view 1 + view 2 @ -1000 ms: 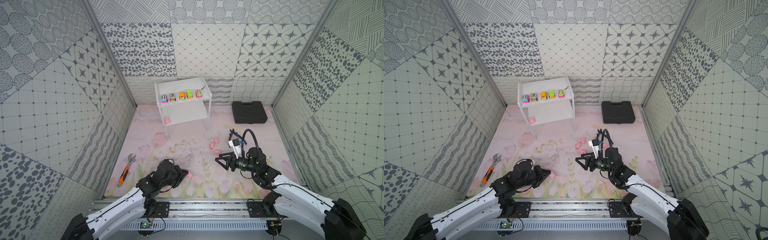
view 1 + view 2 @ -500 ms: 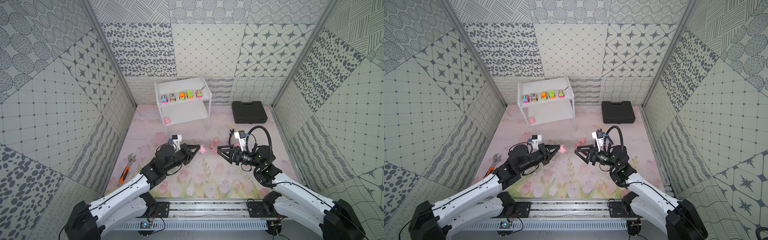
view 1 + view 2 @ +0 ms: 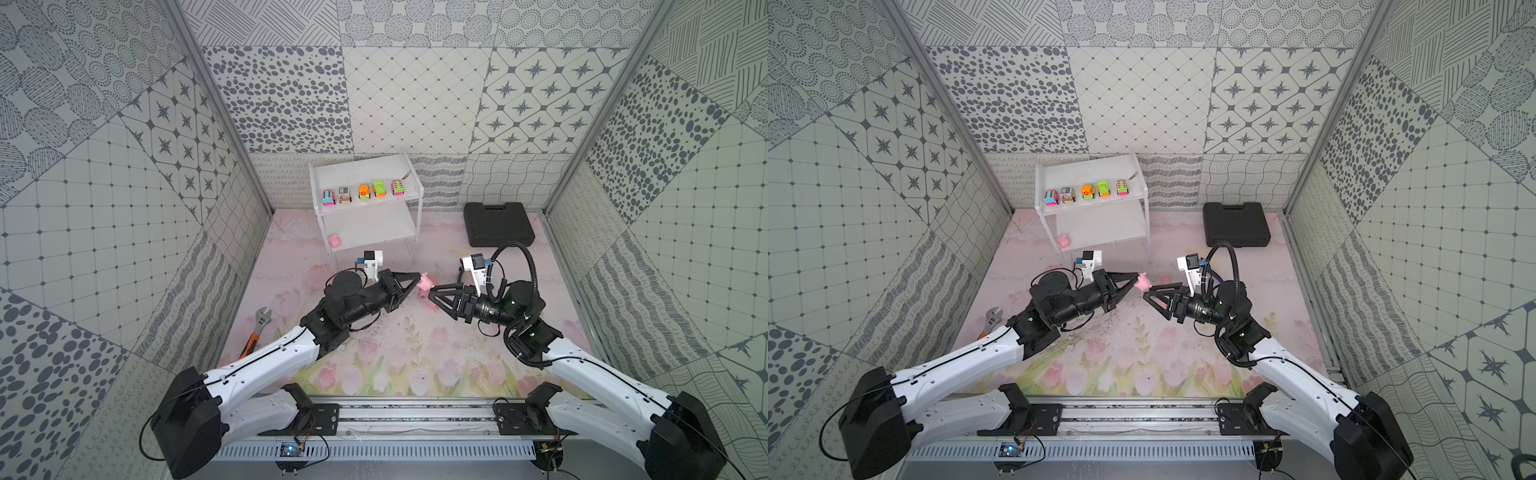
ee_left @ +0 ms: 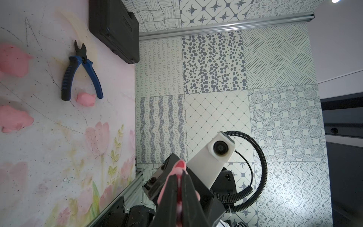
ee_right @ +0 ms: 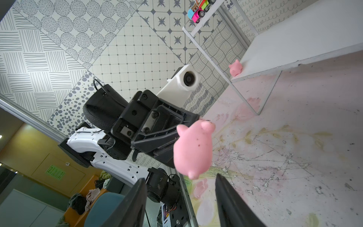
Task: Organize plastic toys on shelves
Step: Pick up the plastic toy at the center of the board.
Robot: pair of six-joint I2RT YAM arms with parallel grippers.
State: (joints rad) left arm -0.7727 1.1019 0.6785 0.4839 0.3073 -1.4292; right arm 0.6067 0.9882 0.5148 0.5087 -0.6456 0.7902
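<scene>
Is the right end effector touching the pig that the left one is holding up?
Apart. The right wrist view shows the pig just beyond the open right end effector, with bare mat visible between it and both fingers.

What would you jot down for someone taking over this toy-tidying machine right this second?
Left hand: shut on a pink pig, held in the air over mid-table.
Right hand: open, facing that pig at close range, not gripping it.
Done: five toy cars lined up on the top shelf of the white rack; one pig on its lower shelf, at a front corner.
Left: shelve the held pig, probably after a hand-to-hand pass. At least three loose pigs lie on the mat, one beside the blue pliers.
</scene>
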